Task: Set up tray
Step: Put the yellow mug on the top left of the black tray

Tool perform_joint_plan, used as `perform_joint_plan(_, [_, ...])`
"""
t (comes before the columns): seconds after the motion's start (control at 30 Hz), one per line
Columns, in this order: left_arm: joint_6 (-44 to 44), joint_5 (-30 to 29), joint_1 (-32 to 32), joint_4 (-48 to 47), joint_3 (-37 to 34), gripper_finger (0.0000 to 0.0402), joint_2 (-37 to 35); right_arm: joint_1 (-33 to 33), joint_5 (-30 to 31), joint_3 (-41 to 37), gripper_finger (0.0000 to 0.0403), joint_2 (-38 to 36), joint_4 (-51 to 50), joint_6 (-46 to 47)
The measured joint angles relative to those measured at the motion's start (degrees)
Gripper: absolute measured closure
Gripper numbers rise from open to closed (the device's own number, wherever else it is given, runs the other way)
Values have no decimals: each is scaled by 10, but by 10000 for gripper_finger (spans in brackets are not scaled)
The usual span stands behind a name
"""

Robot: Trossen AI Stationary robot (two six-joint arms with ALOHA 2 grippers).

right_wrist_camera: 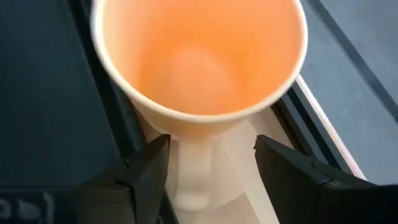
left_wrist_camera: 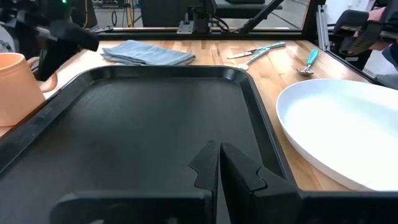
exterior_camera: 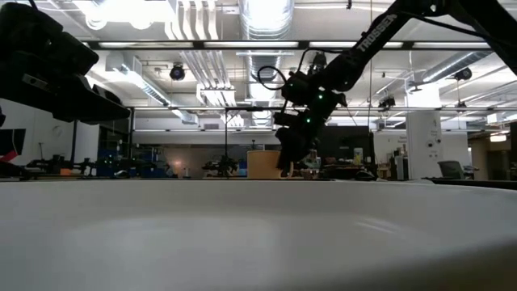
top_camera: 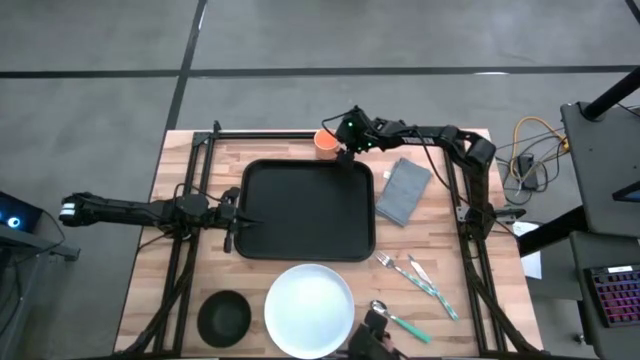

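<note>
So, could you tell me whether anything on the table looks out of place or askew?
Nothing looks spilled or damaged. The tray sits square, the orange cup stands upright off its far edge with the right gripper open around its handle, and the grey cloth lies folded, slightly angled.

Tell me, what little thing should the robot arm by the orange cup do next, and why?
Probably close the right gripper on the handle of the orange ceramic cup. Its open fingers sit either side of that handle, not yet squeezing. The cup stands upright just off the far edge of the large flat black tray, so a grasp likely comes before lifting it onto the tray. The left gripper waits, shut, at the tray's rim.
</note>
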Motion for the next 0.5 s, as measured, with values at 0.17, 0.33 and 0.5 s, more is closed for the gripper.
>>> perform_joint_plan(0.17, [0,0,0,0,0,401,0,-1,10,13,200,3,-23,-2])
perform_joint_plan(0.33, [0,0,0,0,0,402,0,-1,10,14,225,-5,-24,-3])
perform_joint_plan(0.5, [0,0,0,0,0,401,0,-1,10,14,258,-7,-29,-17])
